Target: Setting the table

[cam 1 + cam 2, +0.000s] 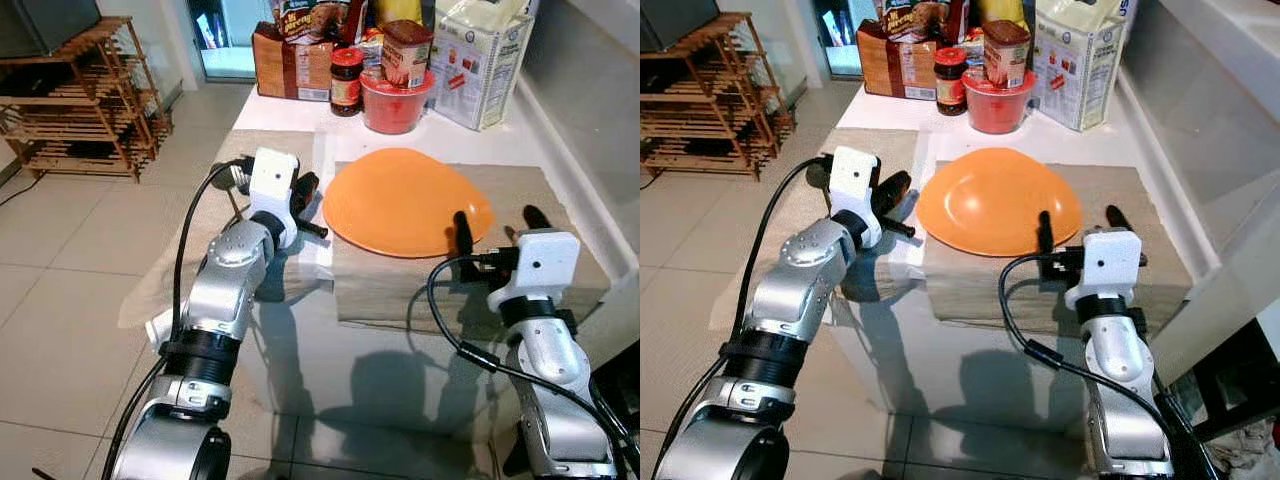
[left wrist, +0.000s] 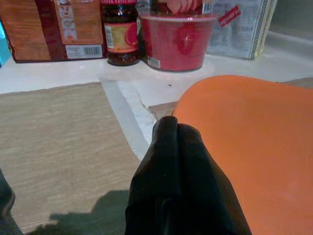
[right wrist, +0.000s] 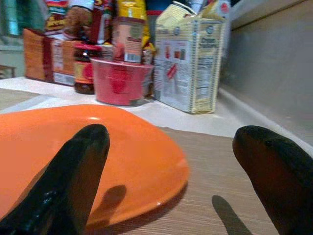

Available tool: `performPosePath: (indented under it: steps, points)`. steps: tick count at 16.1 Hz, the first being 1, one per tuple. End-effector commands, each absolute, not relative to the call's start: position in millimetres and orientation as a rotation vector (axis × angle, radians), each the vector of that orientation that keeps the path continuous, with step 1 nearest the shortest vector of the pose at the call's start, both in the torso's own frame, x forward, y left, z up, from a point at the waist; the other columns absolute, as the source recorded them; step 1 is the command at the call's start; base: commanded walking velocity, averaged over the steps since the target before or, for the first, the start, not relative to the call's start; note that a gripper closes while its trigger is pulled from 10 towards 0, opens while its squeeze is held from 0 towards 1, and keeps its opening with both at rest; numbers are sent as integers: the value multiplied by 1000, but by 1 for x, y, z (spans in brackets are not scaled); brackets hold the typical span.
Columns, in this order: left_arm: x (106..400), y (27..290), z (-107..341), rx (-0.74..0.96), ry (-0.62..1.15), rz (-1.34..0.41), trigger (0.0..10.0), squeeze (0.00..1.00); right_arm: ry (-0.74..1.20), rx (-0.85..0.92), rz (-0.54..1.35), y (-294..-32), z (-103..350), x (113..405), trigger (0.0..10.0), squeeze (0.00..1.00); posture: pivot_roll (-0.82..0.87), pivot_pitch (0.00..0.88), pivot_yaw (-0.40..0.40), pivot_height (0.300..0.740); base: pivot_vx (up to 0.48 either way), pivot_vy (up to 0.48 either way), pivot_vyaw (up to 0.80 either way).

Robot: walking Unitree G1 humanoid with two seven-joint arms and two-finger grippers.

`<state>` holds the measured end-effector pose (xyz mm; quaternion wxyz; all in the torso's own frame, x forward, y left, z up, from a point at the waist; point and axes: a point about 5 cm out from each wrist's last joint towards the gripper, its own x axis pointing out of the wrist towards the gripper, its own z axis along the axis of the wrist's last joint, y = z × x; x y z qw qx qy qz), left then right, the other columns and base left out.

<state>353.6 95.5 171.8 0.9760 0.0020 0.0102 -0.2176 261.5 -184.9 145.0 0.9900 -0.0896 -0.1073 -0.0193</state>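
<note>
1. Head views: orange plate [image 1: 405,201] lies on the right-hand woven placemat [image 1: 560,215], its left rim reaching that mat's left edge. A second placemat [image 1: 800,215] lies to the left, with a strip of bare white table [image 1: 902,250] between the two.
2. Right gripper [image 1: 497,230]: fingers spread wide, holding nothing. The left finger stands over the plate's near-right rim, the right finger over bare mat beside it.
3. Left gripper [image 1: 895,195]: fingers pressed together with nothing visibly between them, tips just beside the plate's left rim over the gap between the mats.
4. Step in hand, as a judgement: the plate looks already placed on its mat, so the place setting is begun but lacks cutlery or a glass, none of which is visible at the setting.
5. Next move, as a judgement: draw both grippers clear without nudging the plate, the right one lifting first since one finger overhangs the rim, then fetch the next item.
6. Right wrist view alone gives: the plate's low profile, rim slightly raised off the mat, and the carton [image 3: 193,58] and red tub [image 3: 121,81] seen side-on.
7. Left wrist view alone gives: the shut fingers [image 2: 183,186] seen close.
8. Head views alone give: the wooden rack [image 1: 85,100] on the floor to the left.
</note>
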Motion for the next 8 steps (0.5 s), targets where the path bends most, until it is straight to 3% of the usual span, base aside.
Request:
performPosePath:
  steps: [1,8]
  points:
    - [352,96,181,-21,-6,-427,10000,0,-190,-178,-79,-190,141,264,10000,0,-57,0,59,740,0,0,0]
    - [335,91,164,-7,47,-460,10000,0,-129,-116,12,-172,125,272,10000,0,-41,0,55,740,0,0,0]
